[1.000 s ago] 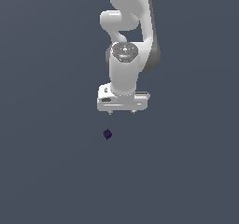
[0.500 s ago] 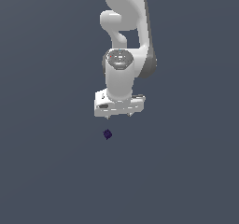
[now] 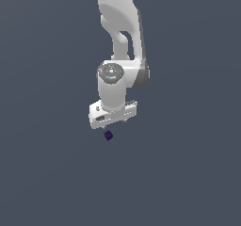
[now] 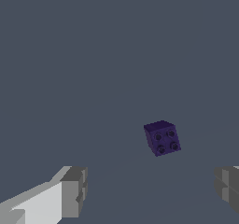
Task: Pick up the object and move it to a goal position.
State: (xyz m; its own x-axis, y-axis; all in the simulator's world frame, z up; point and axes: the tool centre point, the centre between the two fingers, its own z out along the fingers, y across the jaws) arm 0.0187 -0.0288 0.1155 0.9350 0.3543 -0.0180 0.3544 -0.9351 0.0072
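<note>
Lowering since earlier | hand spread wide | nearer block

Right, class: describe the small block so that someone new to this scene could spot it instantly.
Start at the white robot arm and follow it down to its gripper. Just below lies a tiny dark purple block, with four round dimples on one face in the wrist view; it is the only loose thing on the plain grey ground.
</note>
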